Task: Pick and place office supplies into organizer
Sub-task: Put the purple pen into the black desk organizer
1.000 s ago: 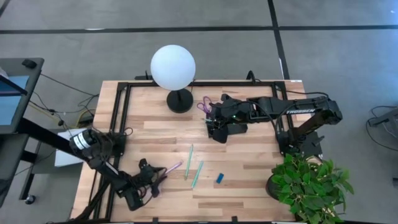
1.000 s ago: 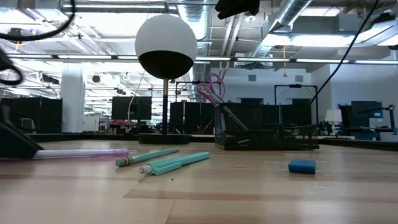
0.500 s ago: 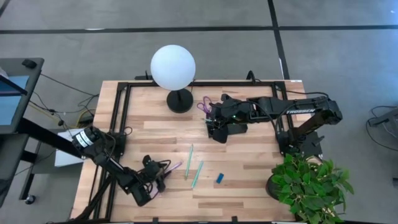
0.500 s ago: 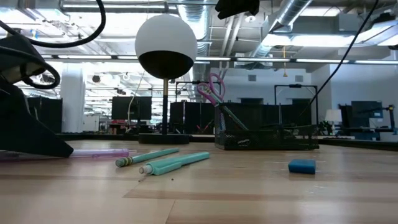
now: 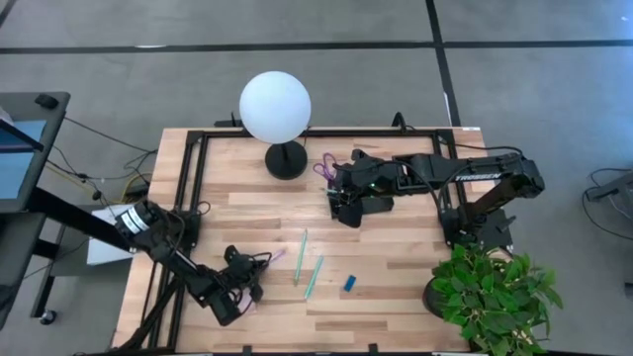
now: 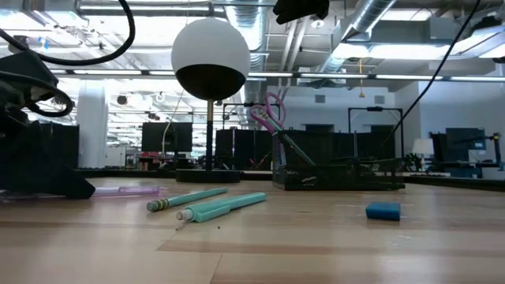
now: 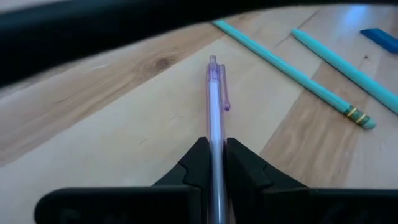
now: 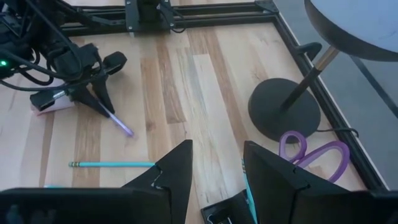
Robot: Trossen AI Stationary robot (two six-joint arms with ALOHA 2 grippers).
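Down at the near left of the table (image 5: 247,213), the left gripper (image 5: 259,282) is pressing its two dark fingers (image 7: 193,168) together on the purple pen (image 7: 215,118), which is lying flat on the wood with its clip end sticking out ahead of the fingertips. Just beside it, toward the table's middle, two teal pens (image 5: 309,265) are lying roughly side by side (one shows a banded end in the left wrist view), and the small blue eraser (image 5: 349,283) is resting a little past them to the right. A pink sticky-note pad (image 8: 51,104) is sitting right against the left arm. Farther back, the right gripper (image 5: 339,205) is hovering over the black organizer (image 5: 376,205), its fingers standing apart with nothing between them. The purple-handled scissors (image 5: 325,165) are standing in the organizer, handles up, next to the round black base of the white globe lamp (image 5: 275,107). At the far right edge a green plant (image 5: 495,292) is sitting near the right arm's mount.
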